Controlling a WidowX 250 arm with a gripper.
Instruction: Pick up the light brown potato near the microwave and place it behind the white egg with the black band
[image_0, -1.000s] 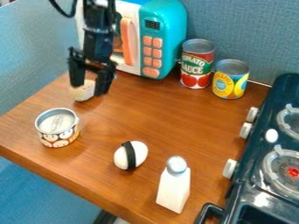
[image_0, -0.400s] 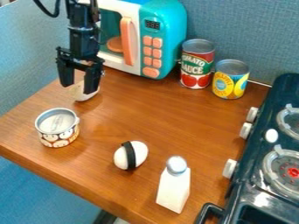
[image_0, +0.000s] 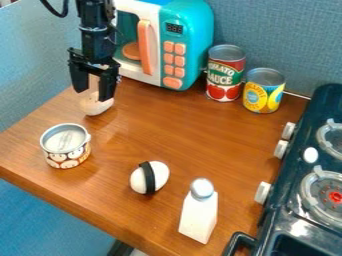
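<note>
I have my gripper (image_0: 93, 95) over the far left part of the table (image_0: 167, 135), below the dark arm (image_0: 97, 32), which enters the view from the top edge. The two fingers point down and stand apart, with a clear gap between them. The pale thing (image_0: 95, 106) sits right below them on the table, near its far left corner; the finger on the right side of the view overlaps its top from where I look, and I can't tell whether they touch. I see nothing clamped between the fingers.

Just behind the gripper, toward the back edge, stands the microwave (image_0: 190, 45), turquoise and white with an orange handle (image_0: 145, 47) and orange buttons (image_0: 179, 60). Along that same back edge, right of the microwave, I have two upright cans side by side: the red can (image_0: 224, 80), taller, and the yellow can (image_0: 263, 95), shorter and a little nearer to me.

Nearer to me than the pale thing, on the left part of the table, is the short can (image_0: 67, 155), upright, with a grey lid (image_0: 65, 138) and small faces round its side. The egg (image_0: 139, 181), white with a black band (image_0: 148, 176), lies toward the near edge. The white bottle (image_0: 198, 217) stands upright to its right, grey cap up, near the stove (image_0: 287, 220) that runs along the table's right edge.
</note>
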